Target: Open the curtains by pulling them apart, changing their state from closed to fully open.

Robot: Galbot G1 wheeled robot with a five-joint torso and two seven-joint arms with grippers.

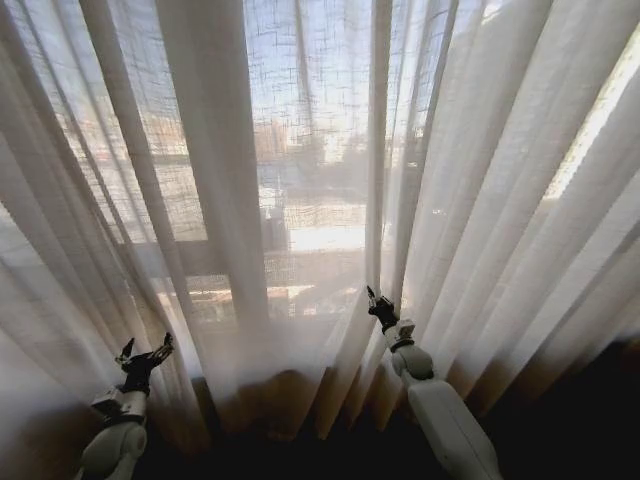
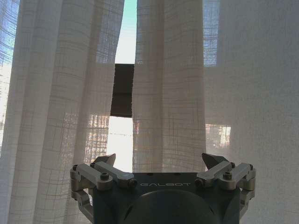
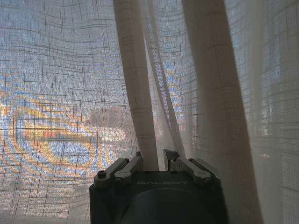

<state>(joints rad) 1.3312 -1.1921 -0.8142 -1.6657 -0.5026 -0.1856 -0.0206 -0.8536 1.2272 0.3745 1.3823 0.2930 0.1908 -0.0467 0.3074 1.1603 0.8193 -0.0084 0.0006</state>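
Sunlit window frame (image 1: 205, 255) and hazy buildings (image 1: 300, 140) outside, dark floor (image 1: 580, 420) below.

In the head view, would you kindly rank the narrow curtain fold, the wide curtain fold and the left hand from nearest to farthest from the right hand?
From the right hand:
1. narrow curtain fold, right at its fingers.
2. wide curtain fold, centre-left.
3. left hand, far left.

The curtains (image 1: 300, 200) are seen hanging closed. The left gripper (image 1: 146, 353) is held spread just before them. The right gripper (image 1: 376, 303) is pressed against a fold.
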